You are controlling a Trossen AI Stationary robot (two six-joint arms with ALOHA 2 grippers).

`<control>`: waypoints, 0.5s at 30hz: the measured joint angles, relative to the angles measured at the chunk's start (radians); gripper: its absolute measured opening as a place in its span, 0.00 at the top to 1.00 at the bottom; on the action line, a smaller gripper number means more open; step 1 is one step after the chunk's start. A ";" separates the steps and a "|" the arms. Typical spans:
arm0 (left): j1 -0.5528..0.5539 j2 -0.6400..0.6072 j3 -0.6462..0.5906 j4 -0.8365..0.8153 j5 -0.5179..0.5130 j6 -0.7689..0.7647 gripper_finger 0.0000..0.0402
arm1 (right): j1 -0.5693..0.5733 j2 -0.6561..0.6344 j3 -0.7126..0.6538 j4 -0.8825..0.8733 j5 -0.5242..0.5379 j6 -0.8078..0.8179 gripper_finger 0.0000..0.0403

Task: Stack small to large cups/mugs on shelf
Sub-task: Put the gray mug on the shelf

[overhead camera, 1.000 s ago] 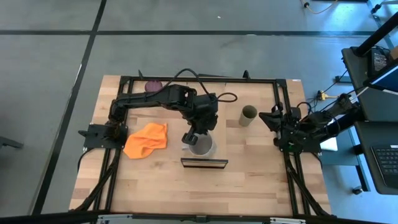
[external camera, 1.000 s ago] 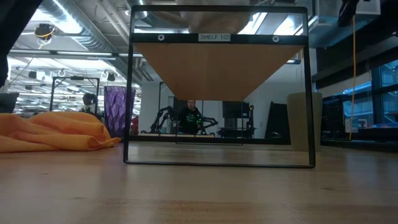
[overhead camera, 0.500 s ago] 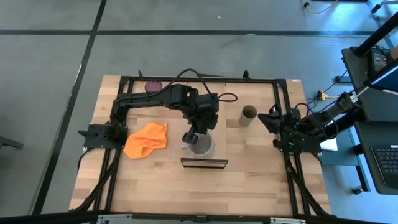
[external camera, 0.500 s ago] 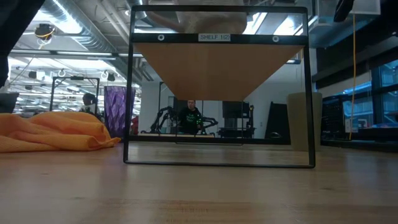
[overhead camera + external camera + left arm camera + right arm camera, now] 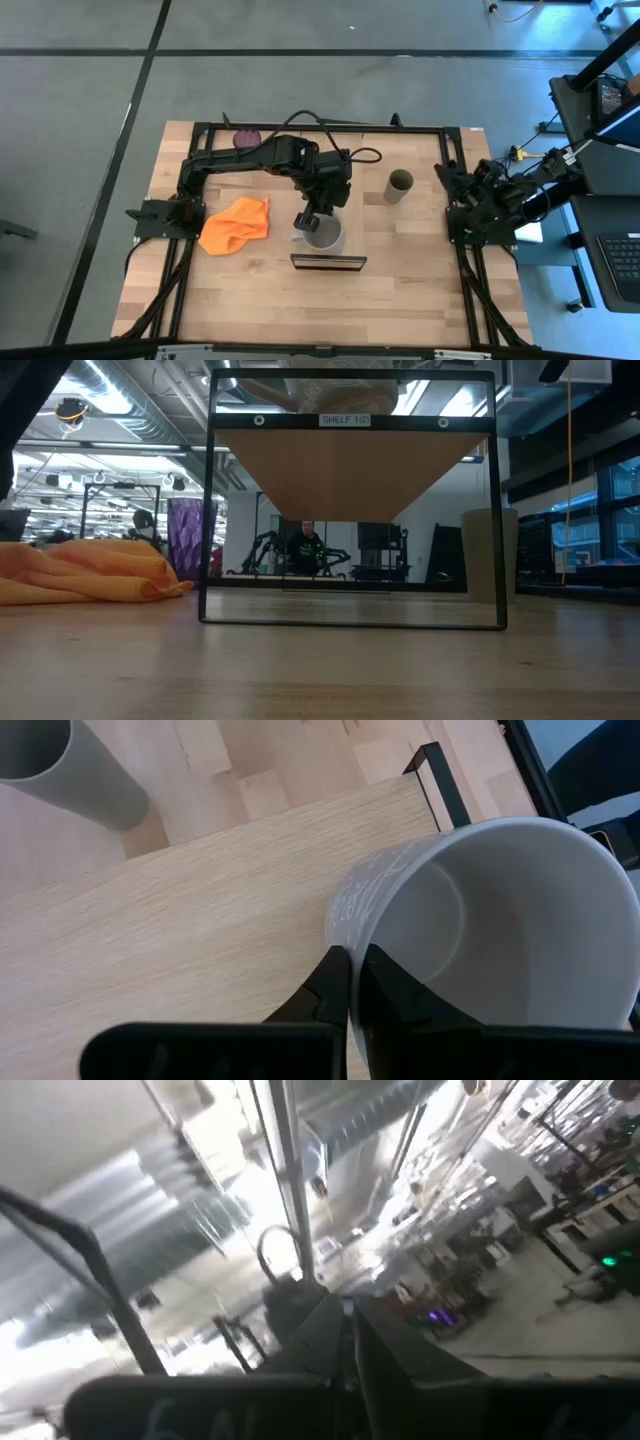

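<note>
My left gripper (image 5: 307,220) is shut on the rim of the grey mug (image 5: 324,238), which it holds over the light-wood shelf (image 5: 328,262). In the low view the mug's underside (image 5: 340,396) shows at the shelf's top edge (image 5: 350,420). The olive cup (image 5: 400,185) stands on the table right of the mug. The purple tumbler (image 5: 244,138) stands at the far left. My right gripper (image 5: 447,180) is shut and empty at the table's right edge, and its wrist view looks up at the ceiling. My left gripper pinches the mug's rim wall (image 5: 345,925), one finger inside (image 5: 395,990) and one outside (image 5: 320,995). The fingers come slanting down from the table's far left. The mug hangs tilted over the shelf board (image 5: 200,900); I cannot tell whether it touches the board.
An orange cloth (image 5: 236,225) lies on the table left of the mug. Black frame rails (image 5: 190,260) run along the table's left, far and right sides. The shelf's dark bracket (image 5: 435,775) shows beside the mug.
My left gripper has gone down a little with the mug, which now shows lower and larger above the shelf's top edge in the low view. My right gripper has drawn back toward the table's right edge and tipped upward.
</note>
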 joint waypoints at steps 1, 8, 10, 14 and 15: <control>0.000 0.000 0.000 0.000 0.000 -0.001 0.99 | 0.000 0.002 0.000 0.021 -0.020 -0.002 0.92; 0.000 0.000 0.000 0.000 0.000 -0.018 0.99 | -0.001 0.052 0.094 0.129 -0.372 -0.126 0.92; 0.002 0.000 0.000 0.000 0.000 -0.017 0.99 | -0.013 0.080 0.162 0.074 -0.392 -0.136 0.92; 0.015 0.000 0.000 0.000 0.017 -0.012 0.99 | -0.067 0.132 0.315 -0.394 -0.220 -0.044 0.92; 0.019 0.000 0.000 0.000 0.016 -0.011 0.99 | -0.084 0.150 0.358 -0.546 -0.152 0.018 0.92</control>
